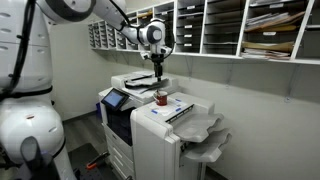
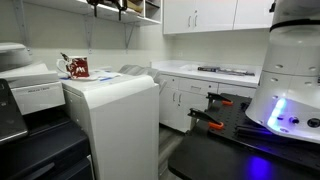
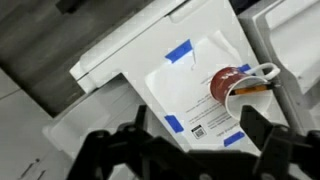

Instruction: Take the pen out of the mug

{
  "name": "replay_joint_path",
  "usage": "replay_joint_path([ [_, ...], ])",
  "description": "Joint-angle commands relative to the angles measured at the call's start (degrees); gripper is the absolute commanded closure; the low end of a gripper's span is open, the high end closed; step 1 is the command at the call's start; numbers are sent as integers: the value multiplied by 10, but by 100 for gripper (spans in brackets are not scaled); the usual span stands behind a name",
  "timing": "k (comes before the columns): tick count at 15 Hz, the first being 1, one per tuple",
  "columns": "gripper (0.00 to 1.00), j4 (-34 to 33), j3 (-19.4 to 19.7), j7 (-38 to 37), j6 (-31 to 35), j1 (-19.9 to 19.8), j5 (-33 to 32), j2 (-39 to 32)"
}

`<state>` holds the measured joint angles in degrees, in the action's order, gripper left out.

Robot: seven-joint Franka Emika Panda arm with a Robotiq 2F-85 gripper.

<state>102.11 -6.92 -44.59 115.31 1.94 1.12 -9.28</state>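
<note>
Wrist view: gripper [image 3: 188, 150] fingers stood wide apart, nothing held between them. Below lay the white printer [image 3: 120, 60] top with a sheet [image 3: 195, 108] fixed by blue tape [image 3: 178, 51]. The mug [image 3: 222, 85] sat at the sheet's 2 o'clock corner, the pen [image 3: 252, 89] in it, leaning over the rim toward 3 o'clock. In an exterior view the gripper hung directly above the mug, apart.
</note>
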Motion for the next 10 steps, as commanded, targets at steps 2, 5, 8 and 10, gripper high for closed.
replay_joint_path([
  [2, 0, -133, 31, -134, -17, 41, 31, -117],
  [5, 0, -201, 46, -217, -20, 59, 53, -179],
  [8, 6, -260, 56, -294, -24, 69, 79, -230],
  [10, 13, -291, 59, -345, -22, 73, 97, -263],
])
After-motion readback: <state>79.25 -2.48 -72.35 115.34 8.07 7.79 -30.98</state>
